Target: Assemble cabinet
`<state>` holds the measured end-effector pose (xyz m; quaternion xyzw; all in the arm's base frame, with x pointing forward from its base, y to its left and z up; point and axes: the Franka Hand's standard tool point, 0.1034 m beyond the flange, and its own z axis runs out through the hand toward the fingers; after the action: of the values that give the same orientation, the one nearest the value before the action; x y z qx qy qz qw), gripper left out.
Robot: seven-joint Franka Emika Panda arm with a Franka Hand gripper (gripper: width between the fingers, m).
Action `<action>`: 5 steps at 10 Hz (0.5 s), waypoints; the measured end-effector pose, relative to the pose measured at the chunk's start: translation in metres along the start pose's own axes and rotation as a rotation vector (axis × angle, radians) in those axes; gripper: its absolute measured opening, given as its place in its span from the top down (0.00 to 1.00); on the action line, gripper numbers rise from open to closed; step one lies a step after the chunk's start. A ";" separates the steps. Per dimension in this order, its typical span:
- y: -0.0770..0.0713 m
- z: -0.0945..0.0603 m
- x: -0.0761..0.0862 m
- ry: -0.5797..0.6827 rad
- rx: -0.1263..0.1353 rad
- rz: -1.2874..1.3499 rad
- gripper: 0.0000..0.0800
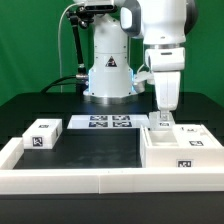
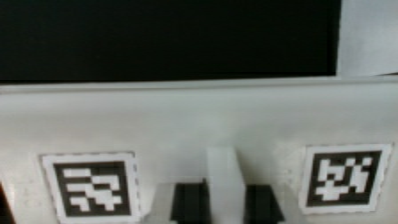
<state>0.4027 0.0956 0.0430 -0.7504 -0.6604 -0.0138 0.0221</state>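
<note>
Gripper (image 1: 163, 122) reaching down onto separate tagged piece behind cabinet (image 1: 185, 148) at lower right of exterior frame, fingers (image 2: 192, 202) pinching thin upright rib between two tags. Grasp step likely in hand. Next move calling for steady lift without slip. Small block (image 1: 42, 135) sitting at left on counter (image 1: 95, 150).

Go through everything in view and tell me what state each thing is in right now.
cabinet: upright at the exterior view's right, open top, end effector on a separate piece just behind it.
end effector: lowered, shut on the separate piece's thin rib between two tags.
small tagged block: loose, lying on the black table at the exterior view's left.
marker board: flat, untouched.
</note>
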 end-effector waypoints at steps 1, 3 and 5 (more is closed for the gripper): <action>0.003 -0.010 -0.006 -0.001 -0.024 0.003 0.91; 0.007 -0.015 -0.024 0.010 -0.061 0.005 0.91; 0.006 -0.014 -0.024 0.010 -0.058 0.010 0.91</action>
<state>0.4058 0.0705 0.0556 -0.7539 -0.6559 -0.0367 0.0035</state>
